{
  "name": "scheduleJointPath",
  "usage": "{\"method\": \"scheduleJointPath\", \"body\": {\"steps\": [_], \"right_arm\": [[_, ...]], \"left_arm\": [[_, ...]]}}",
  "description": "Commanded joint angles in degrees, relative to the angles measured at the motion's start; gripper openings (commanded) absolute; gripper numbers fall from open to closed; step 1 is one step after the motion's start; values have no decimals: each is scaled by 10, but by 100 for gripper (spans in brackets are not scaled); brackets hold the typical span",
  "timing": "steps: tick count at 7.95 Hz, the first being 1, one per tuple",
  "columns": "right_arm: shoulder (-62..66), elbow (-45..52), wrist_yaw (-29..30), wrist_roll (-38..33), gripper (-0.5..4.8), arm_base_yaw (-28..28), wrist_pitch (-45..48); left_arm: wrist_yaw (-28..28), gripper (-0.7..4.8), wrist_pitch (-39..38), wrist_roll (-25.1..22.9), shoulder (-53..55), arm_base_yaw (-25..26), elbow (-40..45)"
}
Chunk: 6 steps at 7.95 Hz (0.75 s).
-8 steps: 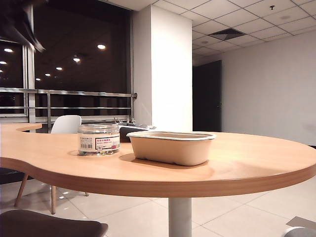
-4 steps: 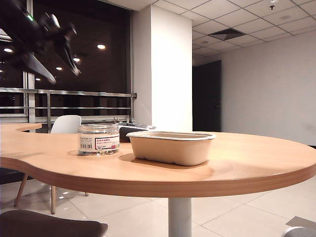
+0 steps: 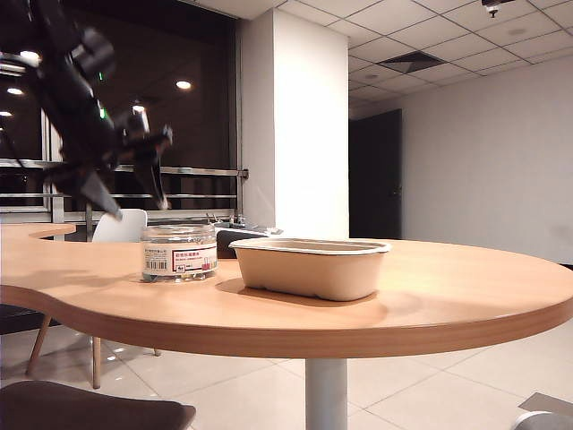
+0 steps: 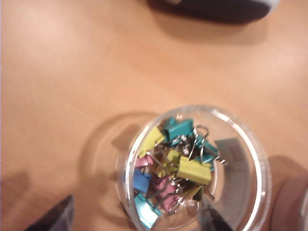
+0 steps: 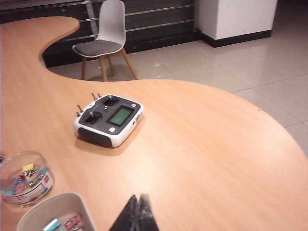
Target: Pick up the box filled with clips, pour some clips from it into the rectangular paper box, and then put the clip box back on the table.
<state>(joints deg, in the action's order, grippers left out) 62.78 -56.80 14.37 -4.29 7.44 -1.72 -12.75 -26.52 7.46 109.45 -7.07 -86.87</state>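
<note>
The box filled with clips (image 3: pixel 179 253), a clear round jar with a barcode label, stands on the table (image 3: pixel 430 296) left of the rectangular paper box (image 3: pixel 309 273). My left gripper (image 3: pixel 139 204) hangs open just above and left of the jar, apart from it. From the left wrist the open jar (image 4: pixel 240 159) shows the clips (image 4: pixel 192 169) inside, with my left gripper (image 4: pixel 134 221) spread wide and one dark finger (image 4: pixel 53 219) off to the jar's side. My right gripper (image 5: pixel 137 211) is shut and empty above the table beside the paper box (image 5: pixel 48 199), where a few clips (image 5: pixel 73 221) lie. The jar (image 5: pixel 24 179) sits beyond it.
A white remote controller (image 5: pixel 109 119) lies on the table behind the jar and tray. A white chair (image 5: pixel 103 38) stands on the floor past the table's curved edge (image 5: pixel 144 82). Another seat (image 3: pixel 89 412) shows low at the front left.
My left arm has swung down from the upper left to just above the jar, and its jaws have opened wide. The jar and tray have not moved.
</note>
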Motion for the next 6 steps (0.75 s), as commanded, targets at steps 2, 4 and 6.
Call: {"method": "scheduleJointPath", "body": {"steps": [2,4,6], "right_arm": [[-2,-4,12,-2,-1,0,2],[-2,-4,12,-2,-1,0,2],[-2,-4,12,-2,-1,0,2]], "left_arm": [[1,341,18,-11,55,-3,-2],[1,247,33,-10,70,-3,-2],[1,209,35,-10,70,-3,-2]]}}
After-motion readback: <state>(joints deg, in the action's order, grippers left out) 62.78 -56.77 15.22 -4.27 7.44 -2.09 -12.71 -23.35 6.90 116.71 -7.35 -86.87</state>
